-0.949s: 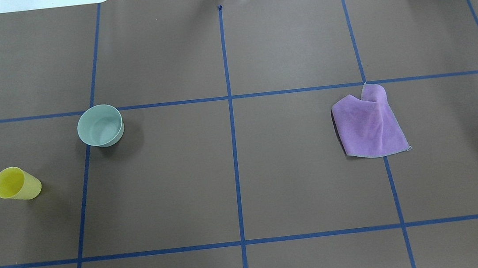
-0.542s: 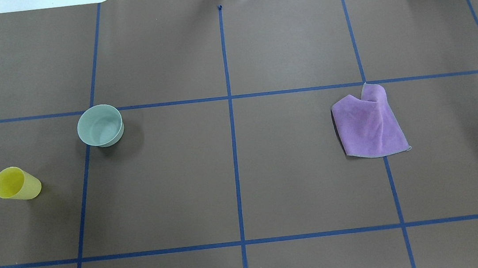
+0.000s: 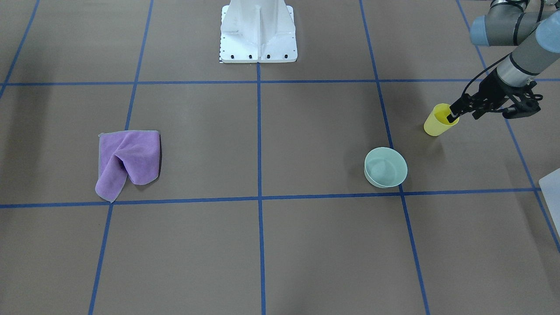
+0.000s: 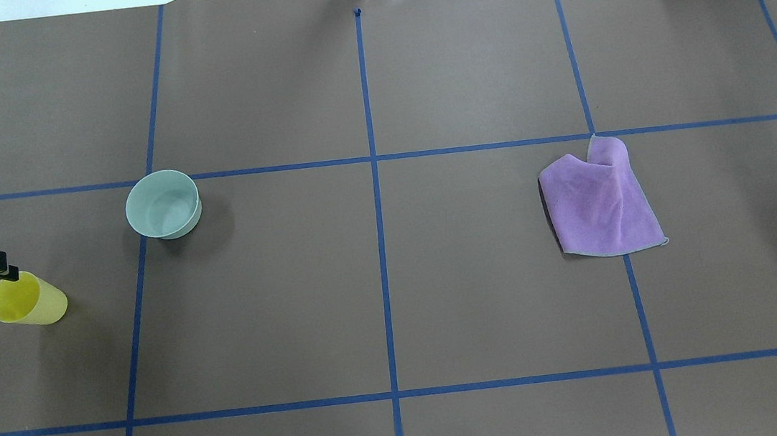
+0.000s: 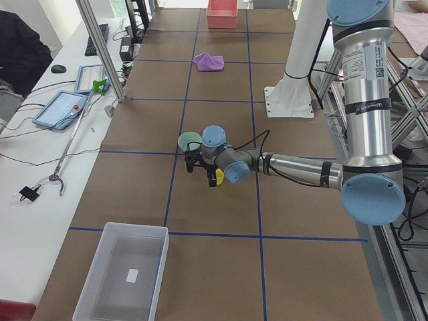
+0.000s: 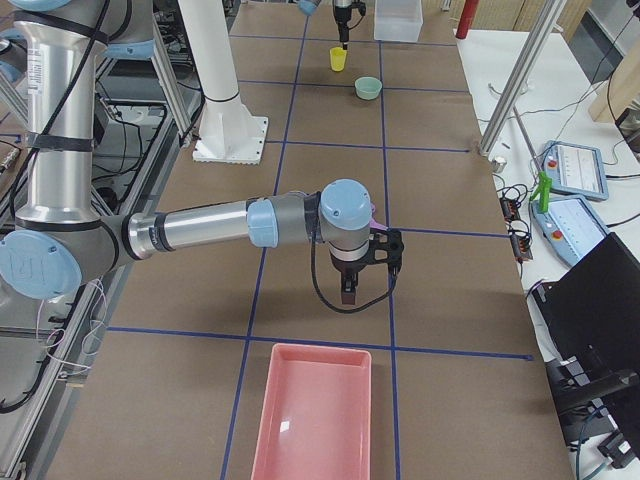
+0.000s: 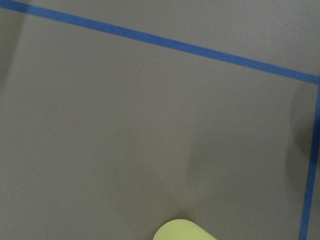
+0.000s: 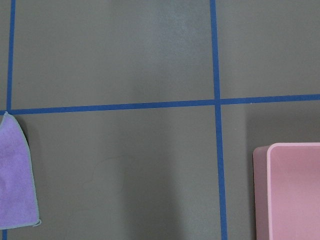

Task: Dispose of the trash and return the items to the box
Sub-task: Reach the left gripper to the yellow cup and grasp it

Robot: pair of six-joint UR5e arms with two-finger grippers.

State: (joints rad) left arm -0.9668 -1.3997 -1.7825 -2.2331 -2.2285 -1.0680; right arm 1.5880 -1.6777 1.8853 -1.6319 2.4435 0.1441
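A yellow cup [image 4: 27,299] stands upright at the table's left, also seen in the front view [image 3: 437,123]. My left gripper [image 3: 479,113] is open just above it, one fingertip [image 3: 450,117] over the cup's mouth and the other outside it. A pale green bowl [image 4: 163,204] sits nearby. A purple cloth [image 4: 599,199] lies crumpled on the right. The box [image 5: 120,274], pale grey-white and empty, stands at the table's left end. My right gripper [image 6: 350,285] hangs beside the cloth, between it and a pink tray [image 6: 310,420]; I cannot tell whether it is open or shut.
The white robot pedestal [image 3: 258,33] stands at the table's near middle. Blue tape lines grid the brown table [image 4: 381,284]. Tablets and cables lie on the side bench [image 5: 63,110].
My left gripper has come in from the overhead view's left edge and moved toward the yellow cup, ending at its rim. The cup, bowl and cloth have not moved.
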